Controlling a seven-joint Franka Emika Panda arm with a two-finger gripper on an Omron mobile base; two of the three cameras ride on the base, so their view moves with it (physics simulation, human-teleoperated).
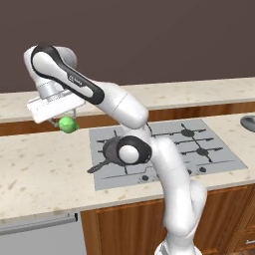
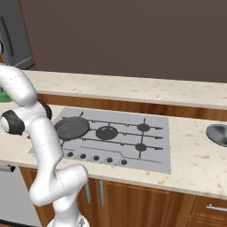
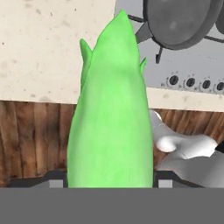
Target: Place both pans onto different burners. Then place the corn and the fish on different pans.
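Nearest the hand camera, the corn (image 3: pixel 111 113) stood between the two dark tips at the bottom of that view, its tapered end pointing away, so the pincer (image 1: pixel 63 118) was pinching it. In the left base view the cob hung as a small green lump under the white hand, up in the air over the bench (image 1: pixel 40 164) to the left of the hob (image 1: pixel 219 159), well clear of the stone. Carrying it that high was probably meant to keep it above the pan rim and the grates on the way across. Beyond it, the black pan (image 2: pixel 71 127) sat on the left burner, its handle pointing toward the front left corner of the hob, partly hidden by the arm's elbow in the left view. The middle burner (image 2: pixel 107 132) and the two on the right were bare, so open room lay there for a second pan. Farther right, the silver pan (image 2: pixel 218 134) rested on the bench at the picture's edge, not yet on any burner. The raised ledge behind the hob would limit reach at the back.
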